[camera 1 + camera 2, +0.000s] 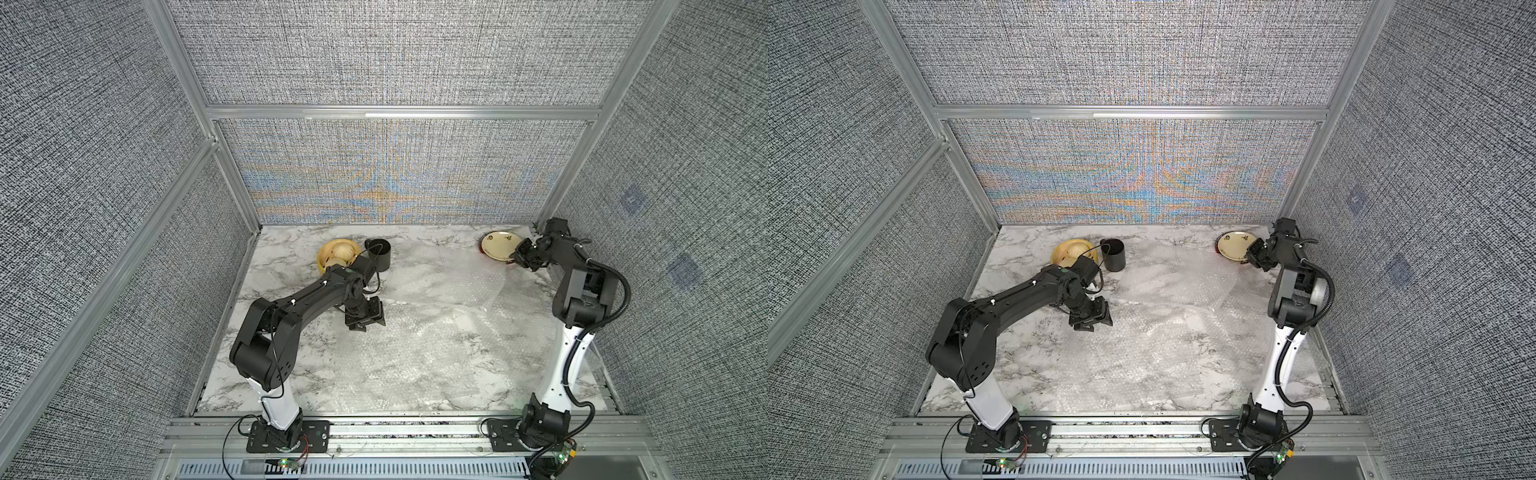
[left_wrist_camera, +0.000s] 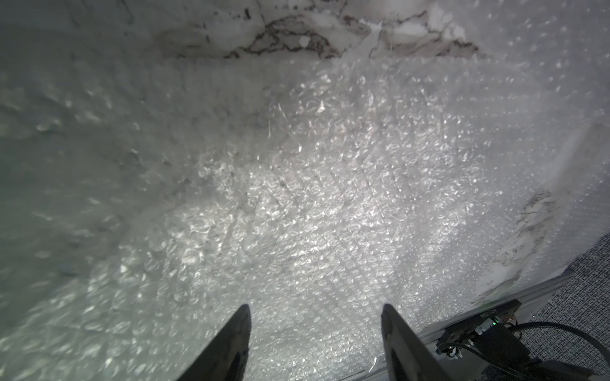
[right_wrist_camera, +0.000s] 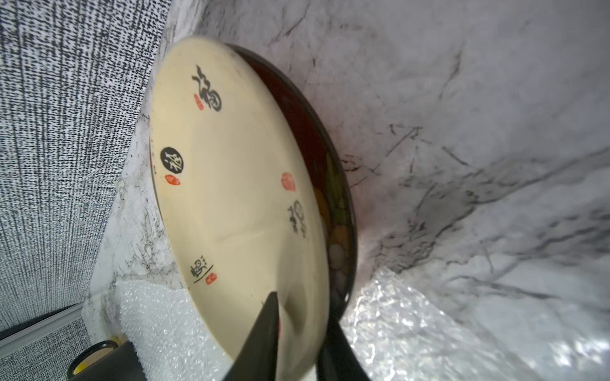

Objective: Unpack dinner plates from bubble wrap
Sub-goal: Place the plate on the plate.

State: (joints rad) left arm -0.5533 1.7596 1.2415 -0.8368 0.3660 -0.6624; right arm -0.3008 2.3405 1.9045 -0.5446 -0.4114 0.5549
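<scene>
The right claw (image 3: 300, 310) is sitting at the near rim of the cream plate (image 3: 231, 184) in the far right corner of the table (image 1: 266, 270). One finger (image 3: 264, 333) is lying over the plate's glossy inside and the other is reaching down past its edge. The jaws are standing a little apart around that rim, and whether they are actually pinching it I cannot tell. That plate is showing up round, shallow and smooth, pale cream with black brush characters and small red stamps scattered across it. It is resting on top of the dark red plate (image 3: 317, 138), whose shiny dark rim with coloured spots is peeking out from beneath. Both plates are lying bare, and the bubble wrap (image 1: 436, 299) is spreading out just beside them, clear, crinkly and dotted with tiny bubbles, covering much of the table's middle and right. Over it the left claw (image 2: 314, 308) is hovering, its two tapered black fingers standing well apart and holding nothing. The table is showing white marble with grey veins. At the far left a black cup (image 1: 378, 253) is standing upright, just beside a round yellow basket (image 1: 322, 259) with a pale bun (image 1: 345, 251) inside. Grey woven panels (image 1: 374, 62) in metal frames are closing in three sides.
</scene>
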